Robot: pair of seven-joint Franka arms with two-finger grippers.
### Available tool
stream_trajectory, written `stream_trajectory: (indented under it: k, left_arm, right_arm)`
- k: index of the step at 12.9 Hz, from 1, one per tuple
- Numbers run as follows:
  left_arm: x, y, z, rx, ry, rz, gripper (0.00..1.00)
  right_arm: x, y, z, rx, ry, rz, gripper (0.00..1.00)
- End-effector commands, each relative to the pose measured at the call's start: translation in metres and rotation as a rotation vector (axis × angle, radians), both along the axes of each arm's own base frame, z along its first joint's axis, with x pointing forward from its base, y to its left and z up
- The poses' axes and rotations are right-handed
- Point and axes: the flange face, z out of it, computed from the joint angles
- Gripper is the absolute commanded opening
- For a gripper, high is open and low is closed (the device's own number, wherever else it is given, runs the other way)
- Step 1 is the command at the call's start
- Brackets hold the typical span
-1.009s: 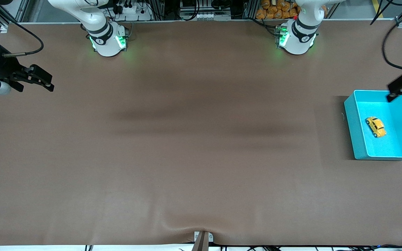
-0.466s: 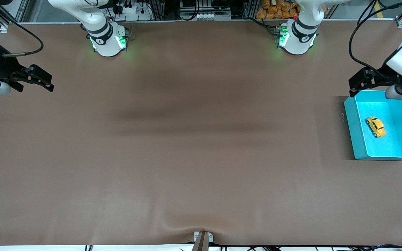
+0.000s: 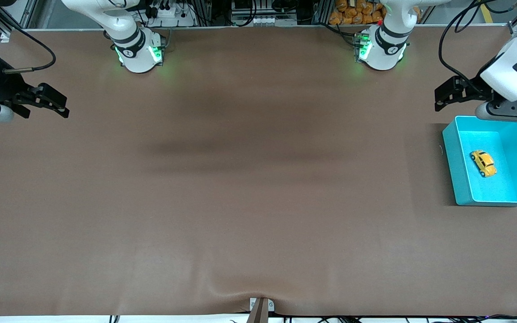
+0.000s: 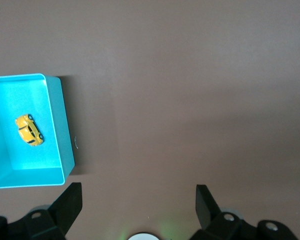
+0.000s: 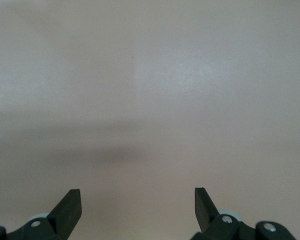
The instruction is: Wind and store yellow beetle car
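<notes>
The yellow beetle car (image 3: 483, 163) is lying inside the turquoise bin (image 3: 457, 170) at the left arm's end of the table, while the left gripper (image 3: 439, 100), released and empty, is hovering beside the bin and the right gripper (image 3: 63, 106) is waiting, spread wide, over bare table.

the yellow beetle car (image 4: 29, 130) sits inside the turquoise bin (image 4: 60, 125) on the brown table (image 4: 190, 90), nothing touching it. left gripper (image 4: 138, 197) hangs over bare table beside the bin, fingers (image 4: 70, 199) spread wide and empty.
</notes>
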Motion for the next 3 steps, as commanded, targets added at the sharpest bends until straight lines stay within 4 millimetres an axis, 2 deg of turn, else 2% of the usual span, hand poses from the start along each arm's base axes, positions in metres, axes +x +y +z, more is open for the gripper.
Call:
stream_trajectory:
  k: [1, 3]
  left_arm:
    - [-0.0095, 0.0021, 0.0062, -0.012, 0.008, -0.005, 1.0]
    - [-0.0092, 0.0013, 0.0068, -0.013, 0.006, -0.005, 1.0]
  right_arm:
    - [-0.0005, 0.002, 0.0015, -0.02, -0.007, -0.012, 1.0]
    - [-0.0005, 0.002, 0.0015, -0.02, -0.007, -0.012, 1.0]
